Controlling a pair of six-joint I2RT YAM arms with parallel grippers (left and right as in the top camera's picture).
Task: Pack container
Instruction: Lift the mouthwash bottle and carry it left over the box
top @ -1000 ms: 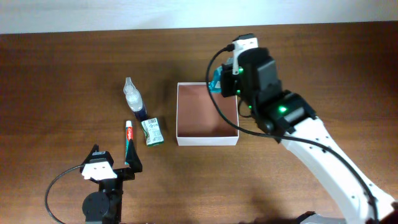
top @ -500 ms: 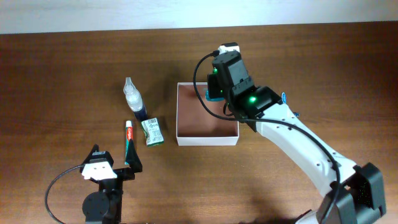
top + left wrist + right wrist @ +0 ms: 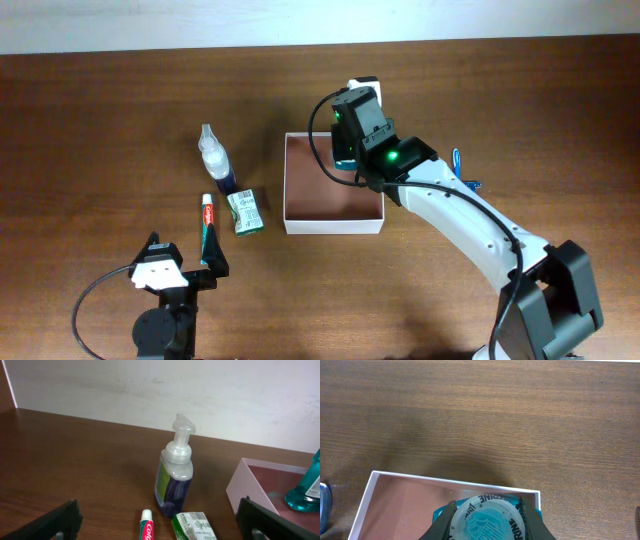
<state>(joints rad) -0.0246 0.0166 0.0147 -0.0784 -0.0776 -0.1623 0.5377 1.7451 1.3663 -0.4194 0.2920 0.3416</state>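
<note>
The container (image 3: 318, 190), a square shallow box with white walls and a reddish-brown inside, sits mid-table. My right gripper (image 3: 352, 135) is shut on the cap of a teal mouthwash bottle (image 3: 343, 157) and holds it tilted inside the container's back right corner. In the right wrist view the fingers (image 3: 487, 510) clamp the bottle's cap (image 3: 487, 525) just inside the container wall (image 3: 420, 477). The left wrist view shows the container (image 3: 245, 492) with the bottle (image 3: 305, 487) in it. My left gripper (image 3: 175, 270) is open and empty near the front left edge.
A clear foam pump bottle (image 3: 216, 160), a toothpaste tube (image 3: 208, 225) and a green packet (image 3: 244, 211) lie left of the container. They also show in the left wrist view: bottle (image 3: 176, 467), tube (image 3: 146, 530), packet (image 3: 195, 525). A small blue object (image 3: 465, 178) lies right of the container.
My right arm has lowered the mouthwash bottle into the container's back right corner. The left arm has not moved.
</note>
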